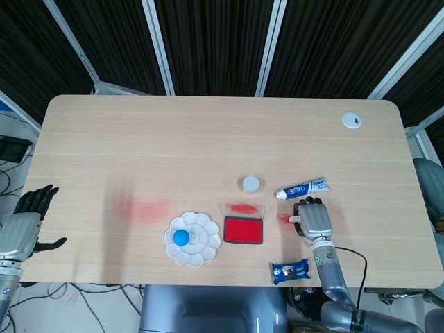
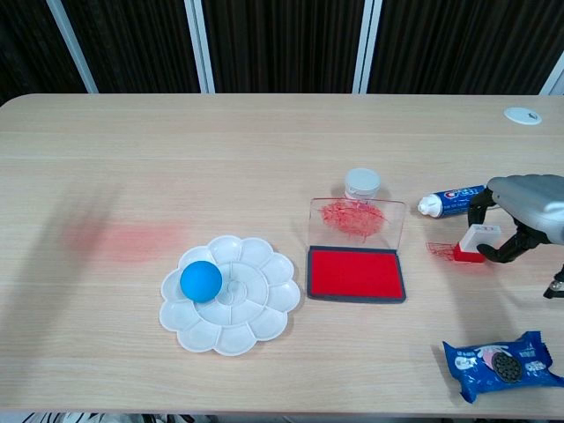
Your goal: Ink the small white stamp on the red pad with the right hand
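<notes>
The small white stamp [image 2: 480,241] with a red base stands on the table right of the red ink pad [image 2: 355,273], beside red marks on the wood. My right hand [image 2: 529,199] arches over it, with its fingers down on the stamp's far side and the thumb against its right side. From the head view the right hand [image 1: 316,219] covers most of the stamp [image 1: 292,218]; the pad [image 1: 243,229] lies to its left. My left hand [image 1: 25,225] hangs off the table's left edge, fingers apart, holding nothing.
The pad's clear, red-smeared lid [image 2: 357,218] lies open behind it. A white jar [image 2: 362,182] and a toothpaste tube [image 2: 451,200] sit further back. A white palette [image 2: 231,293] holds a blue ball [image 2: 201,281]. A blue cookie pack [image 2: 500,363] lies near the front edge.
</notes>
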Robot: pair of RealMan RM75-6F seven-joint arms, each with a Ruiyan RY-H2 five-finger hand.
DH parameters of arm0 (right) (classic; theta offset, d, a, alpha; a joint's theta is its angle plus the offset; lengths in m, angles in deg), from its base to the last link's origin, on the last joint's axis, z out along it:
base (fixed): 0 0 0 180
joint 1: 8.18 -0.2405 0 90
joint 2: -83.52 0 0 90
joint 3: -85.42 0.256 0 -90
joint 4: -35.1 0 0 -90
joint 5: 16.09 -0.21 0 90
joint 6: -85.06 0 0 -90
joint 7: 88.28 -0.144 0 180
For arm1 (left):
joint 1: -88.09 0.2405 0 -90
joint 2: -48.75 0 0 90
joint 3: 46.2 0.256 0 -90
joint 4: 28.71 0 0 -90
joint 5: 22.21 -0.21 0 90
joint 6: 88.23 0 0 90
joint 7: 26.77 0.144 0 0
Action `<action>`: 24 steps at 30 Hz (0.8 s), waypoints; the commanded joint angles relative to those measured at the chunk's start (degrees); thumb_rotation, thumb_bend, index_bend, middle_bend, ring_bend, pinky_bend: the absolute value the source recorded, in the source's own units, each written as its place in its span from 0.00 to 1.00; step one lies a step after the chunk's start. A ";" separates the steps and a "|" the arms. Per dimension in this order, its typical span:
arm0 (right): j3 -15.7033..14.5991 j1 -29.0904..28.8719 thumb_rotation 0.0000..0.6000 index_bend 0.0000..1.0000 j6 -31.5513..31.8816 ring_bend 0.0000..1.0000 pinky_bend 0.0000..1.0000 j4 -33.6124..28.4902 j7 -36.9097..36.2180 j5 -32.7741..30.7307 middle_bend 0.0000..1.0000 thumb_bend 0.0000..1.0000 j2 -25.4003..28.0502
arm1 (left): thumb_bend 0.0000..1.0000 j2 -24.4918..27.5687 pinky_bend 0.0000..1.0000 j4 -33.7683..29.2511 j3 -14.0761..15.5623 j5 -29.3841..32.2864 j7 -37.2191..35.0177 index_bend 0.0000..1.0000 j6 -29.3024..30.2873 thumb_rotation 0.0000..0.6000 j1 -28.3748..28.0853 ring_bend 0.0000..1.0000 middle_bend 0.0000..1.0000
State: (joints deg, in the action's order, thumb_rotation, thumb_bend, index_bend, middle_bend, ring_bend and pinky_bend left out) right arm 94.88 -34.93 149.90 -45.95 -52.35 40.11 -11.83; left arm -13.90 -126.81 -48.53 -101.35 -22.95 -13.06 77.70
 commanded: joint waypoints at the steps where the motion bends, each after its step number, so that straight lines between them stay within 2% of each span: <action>1: -0.07 -0.08 1.00 0.52 0.05 0.23 0.24 0.10 -0.03 -0.04 0.38 0.45 -0.03 | 0.00 0.00 0.00 0.01 -0.01 0.03 -0.04 0.00 -0.01 1.00 -0.01 0.00 0.00; 10: -0.30 -0.46 1.00 0.55 0.12 0.24 0.24 0.52 -0.05 -0.44 0.39 0.47 -0.28 | 0.00 0.09 0.00 -0.05 -0.04 0.29 -0.15 0.00 -0.17 1.00 -0.07 0.00 0.00; 16: -0.53 -0.54 1.00 0.63 0.64 0.35 0.31 0.90 -0.54 0.36 0.47 0.56 -0.49 | 0.00 0.09 0.00 -0.06 -0.05 0.33 -0.12 0.00 -0.16 1.00 -0.09 0.00 0.00; 24: -1.37 -0.11 1.00 0.67 1.86 0.41 0.34 1.11 -2.11 2.94 0.52 0.58 -0.23 | 0.00 0.16 0.00 -0.14 -0.02 0.36 -0.20 0.00 -0.21 1.00 -0.10 0.00 0.00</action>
State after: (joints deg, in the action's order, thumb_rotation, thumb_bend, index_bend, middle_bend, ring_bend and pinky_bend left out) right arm 93.66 -35.14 151.57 -44.76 -54.21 42.74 -12.19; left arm -13.75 -126.94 -48.55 -100.99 -23.14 -13.28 77.60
